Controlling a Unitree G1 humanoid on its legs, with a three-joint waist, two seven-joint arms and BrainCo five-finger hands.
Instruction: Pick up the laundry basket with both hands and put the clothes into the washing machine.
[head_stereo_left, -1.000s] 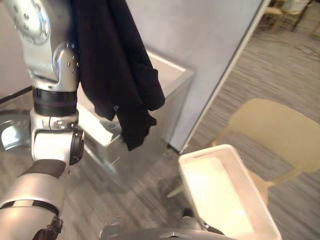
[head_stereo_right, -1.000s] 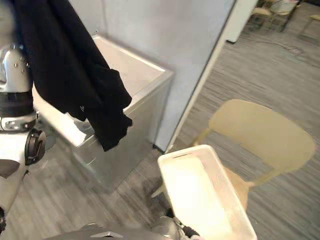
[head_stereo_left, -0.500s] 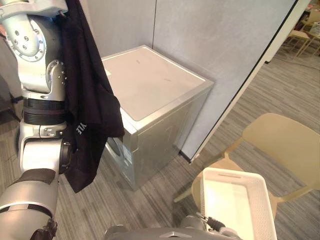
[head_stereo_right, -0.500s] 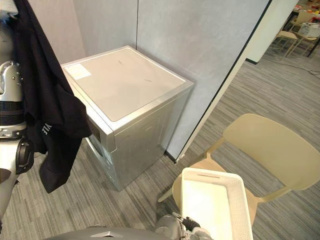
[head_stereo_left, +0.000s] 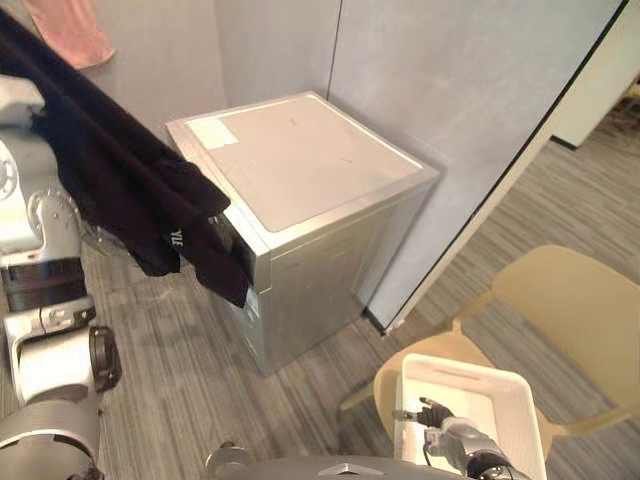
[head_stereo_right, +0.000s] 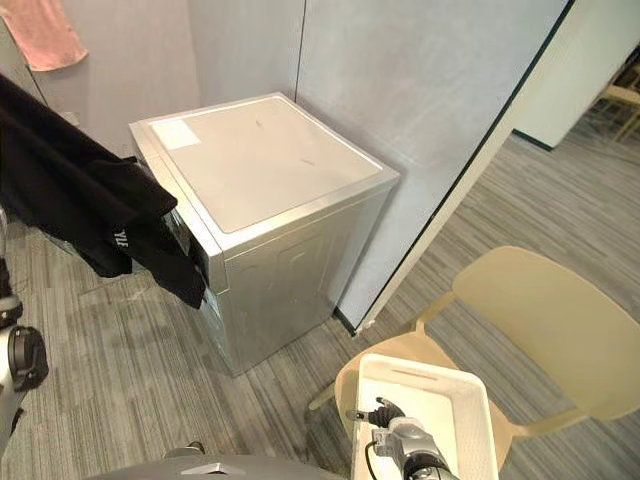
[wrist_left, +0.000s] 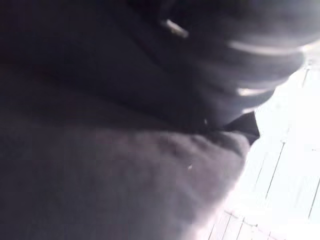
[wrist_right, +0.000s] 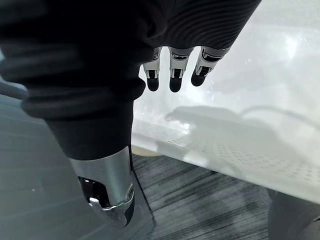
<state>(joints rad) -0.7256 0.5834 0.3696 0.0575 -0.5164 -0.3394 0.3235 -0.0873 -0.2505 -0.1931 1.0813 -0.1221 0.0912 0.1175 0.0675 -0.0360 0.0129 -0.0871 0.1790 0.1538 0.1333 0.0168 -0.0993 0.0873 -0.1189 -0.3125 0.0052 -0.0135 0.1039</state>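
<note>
A black garment (head_stereo_left: 130, 200) hangs out sideways from my raised left arm (head_stereo_left: 45, 330), its lower end in front of the washing machine's left face. The same dark cloth (wrist_left: 100, 175) covers the left hand in the left wrist view. The silver washing machine (head_stereo_right: 260, 160) stands against the grey wall, its flat top bare. A white laundry basket (head_stereo_left: 520, 390) sits on a beige chair (head_stereo_left: 580, 310) at the lower right and looks empty. My right hand (head_stereo_right: 390, 420) hovers just over the basket's left rim, open, fingers (wrist_right: 172, 70) straight, holding nothing.
A pink cloth (head_stereo_right: 40, 30) hangs on the wall at the upper left. A grey partition wall (head_stereo_left: 470, 90) runs behind the machine, ending in a dark edge near the chair. Grey plank floor (head_stereo_right: 110, 370) lies in front of the machine.
The camera has shifted. The black garment has swung from hanging straight down to stretching out toward the machine's front. My right hand now shows over the basket's rim.
</note>
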